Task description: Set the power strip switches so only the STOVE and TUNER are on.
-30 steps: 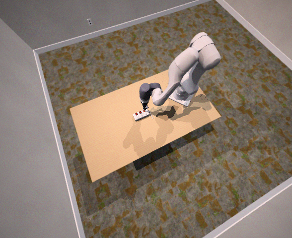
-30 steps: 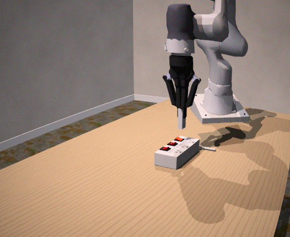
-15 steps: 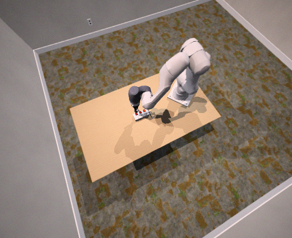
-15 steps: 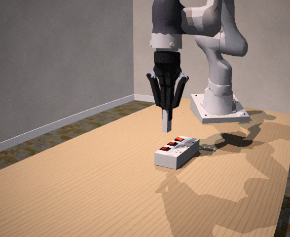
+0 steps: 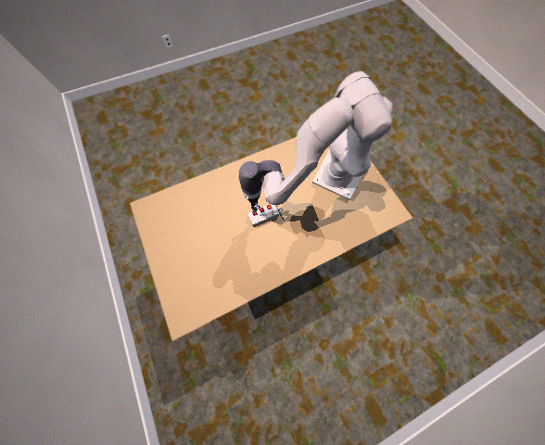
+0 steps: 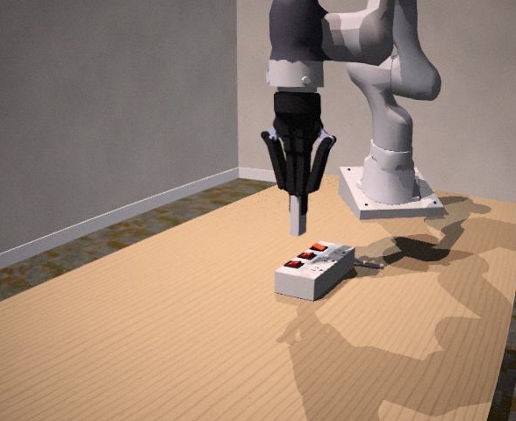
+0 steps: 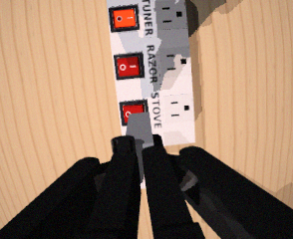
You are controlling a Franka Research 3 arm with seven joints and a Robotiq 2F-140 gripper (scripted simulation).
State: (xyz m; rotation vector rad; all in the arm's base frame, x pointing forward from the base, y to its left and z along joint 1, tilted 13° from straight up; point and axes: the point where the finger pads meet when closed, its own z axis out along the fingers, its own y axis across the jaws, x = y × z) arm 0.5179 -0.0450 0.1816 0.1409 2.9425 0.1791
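Your bench [image 6: 113,317] carries the arm's base plate [image 6: 387,199] at its far edge, and the arm [image 6: 385,90] reaches from there toward the middle with its wrist pointing straight down. The power strip [image 6: 315,269] lies flat and right way up near the middle of the bench, closer to the far edge than the near one, with its short cord stub [image 6: 367,263] pointing toward the base side. You can see the pincer [image 6: 297,222] hanging above the strip, apart from it, with its fingers pressed together and nothing between them. In the wrist view it sits over the STOVE switch [image 7: 129,111], partly covering it; the RAZOR switch [image 7: 129,66] and TUNER switch [image 7: 125,19] lie beyond it in a row.
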